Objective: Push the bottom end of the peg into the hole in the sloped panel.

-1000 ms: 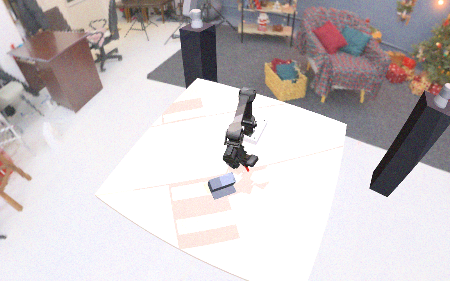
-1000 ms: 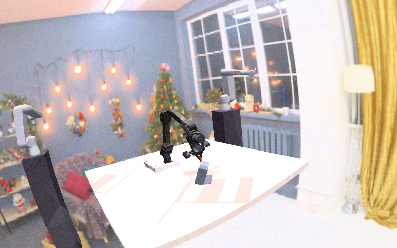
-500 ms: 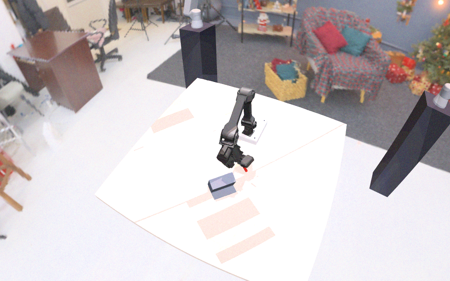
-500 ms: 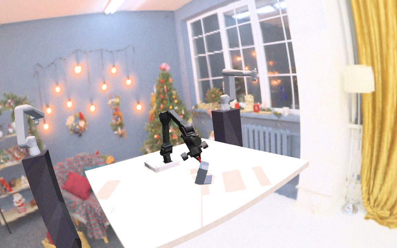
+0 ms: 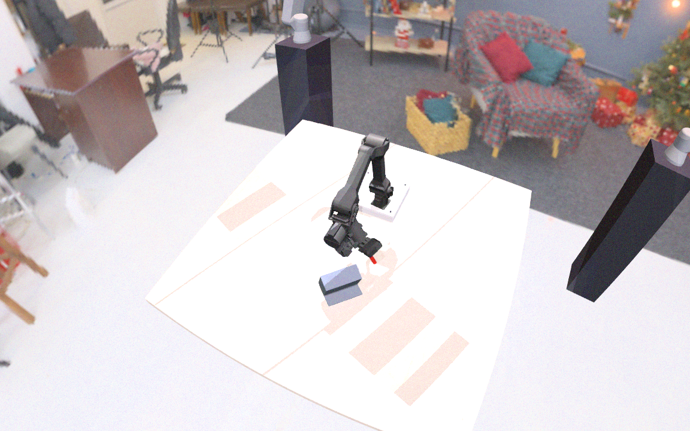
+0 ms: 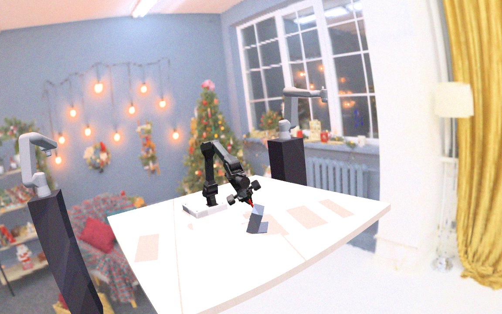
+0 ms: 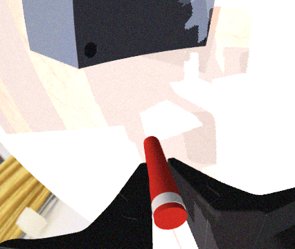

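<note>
The red round peg (image 5: 374,260) (image 6: 250,203) (image 7: 159,169) has a white band near its top end. My gripper (image 5: 370,256) (image 6: 248,200) (image 7: 157,166) is shut on it. The peg is tilted, held above the table (image 5: 444,240) (image 6: 221,269). The blue-grey sloped panel (image 5: 341,276) (image 6: 254,223) (image 7: 137,28) stands beyond the peg's far end, apart from it in the wrist view. Its dark face shows one round black hole (image 7: 91,50) near the lower left corner, up and left of the peg's far end there. The hole is hidden in the top and exterior views.
The white base plate (image 5: 402,199) (image 6: 200,210) of my arm stands on the table behind the panel. Two dark pedestals (image 5: 305,80) (image 5: 629,230) (image 6: 62,246) (image 6: 287,162) with grey arms stand beyond the table's edges.
</note>
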Available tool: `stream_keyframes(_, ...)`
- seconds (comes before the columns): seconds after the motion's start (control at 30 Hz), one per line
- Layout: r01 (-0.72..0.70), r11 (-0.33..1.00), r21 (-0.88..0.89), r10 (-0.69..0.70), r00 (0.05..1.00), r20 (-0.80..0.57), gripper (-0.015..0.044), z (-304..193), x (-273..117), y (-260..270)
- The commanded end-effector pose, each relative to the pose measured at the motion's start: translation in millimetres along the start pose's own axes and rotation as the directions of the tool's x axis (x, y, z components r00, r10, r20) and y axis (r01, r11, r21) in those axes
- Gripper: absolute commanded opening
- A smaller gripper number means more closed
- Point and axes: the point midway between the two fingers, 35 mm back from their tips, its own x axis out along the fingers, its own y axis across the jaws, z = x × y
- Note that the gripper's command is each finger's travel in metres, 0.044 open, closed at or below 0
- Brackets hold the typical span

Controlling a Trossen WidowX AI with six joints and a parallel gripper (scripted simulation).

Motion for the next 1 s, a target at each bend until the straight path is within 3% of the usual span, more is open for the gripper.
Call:
stream_keyframes(0.0, -0.023, 0.999, 0.039, 0.024, 1.0, -0.005, 0.0, 2.1, -0.3, -3.8)
stream_keyframes(0.97, -0.169, 0.954, 0.249, 0.172, 0.985, 0.01, 0.0, 19.9, -11.1, -25.1)
